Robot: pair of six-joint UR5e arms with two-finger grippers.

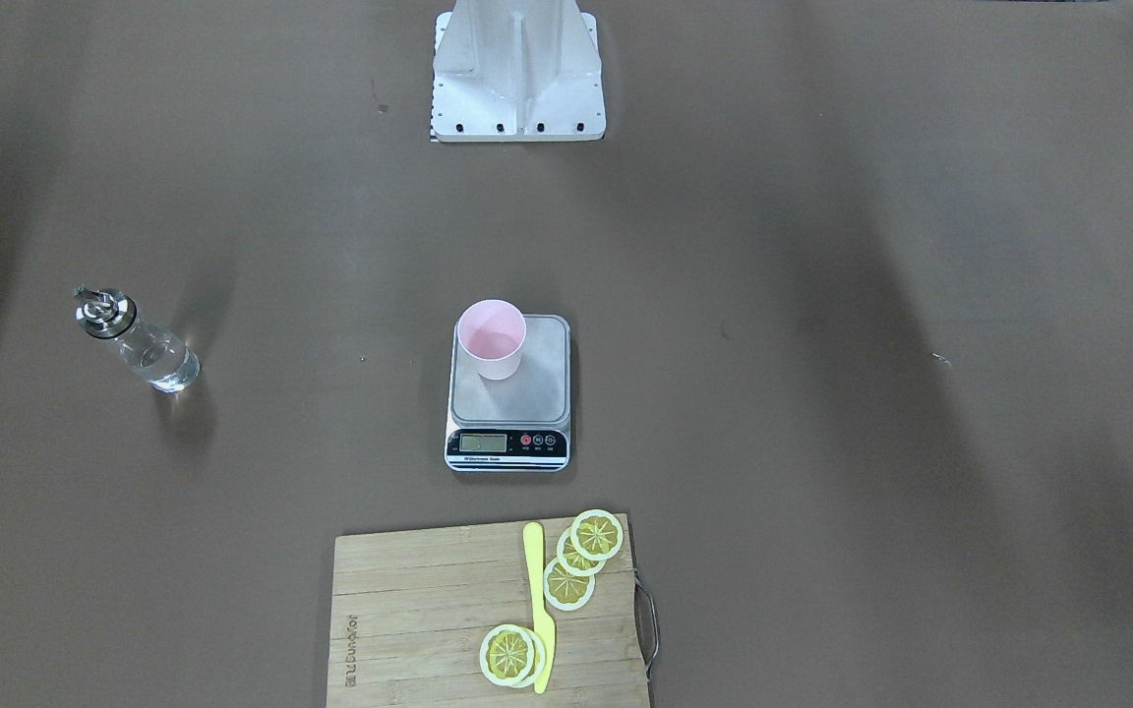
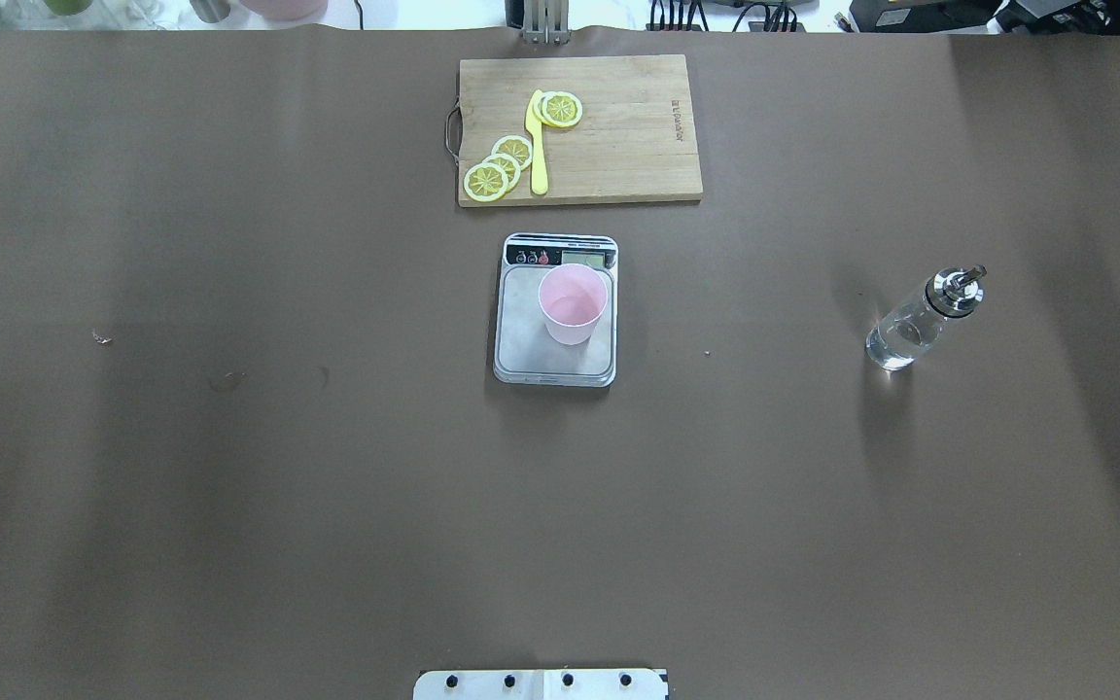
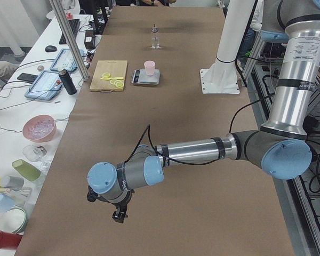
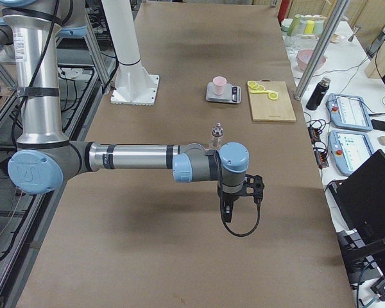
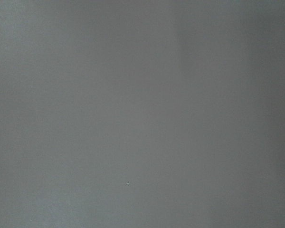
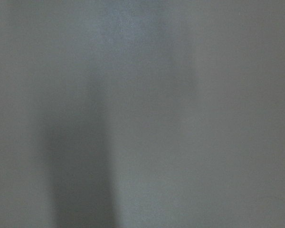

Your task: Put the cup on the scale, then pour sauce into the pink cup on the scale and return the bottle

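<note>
The long desk [image 2: 229, 486] has a plain brown cover, and most of it shows no things at all. Near the middle of the desk lies the scale [image 2: 521, 355]. The pink cup [image 2: 572, 303] stands upright on its steel top, with its whole bottom on the steel. Just past the scale, at the far edge of the desk, lies a wooden board [image 2: 628, 146] with lemon slices [image 2: 499, 167] and a yellow knife [image 2: 537, 146].

The bottle [image 2: 918, 323] stands upright, well apart from the scale, toward the right edge of the desk. The sauce [image 2: 892, 345] inside is clear like water, so you cannot see how full the bottle is, or if any is in the cup.

The left gripper [image 3: 118, 215] and the right gripper [image 4: 226, 213] hang over bare desk near the two ends, far from everything. Neither has hold of anything. Their fingers are wide open.

I think the bottle is the tricky one. Glass is hard, smooth and slippery, and it breaks if it drops. Grab it around the round glass part, below the shiny cap, not by the thin spout. The sauce will slosh, so tip it slowly. The cup is light and could slide or fall over if you bump it.
</note>
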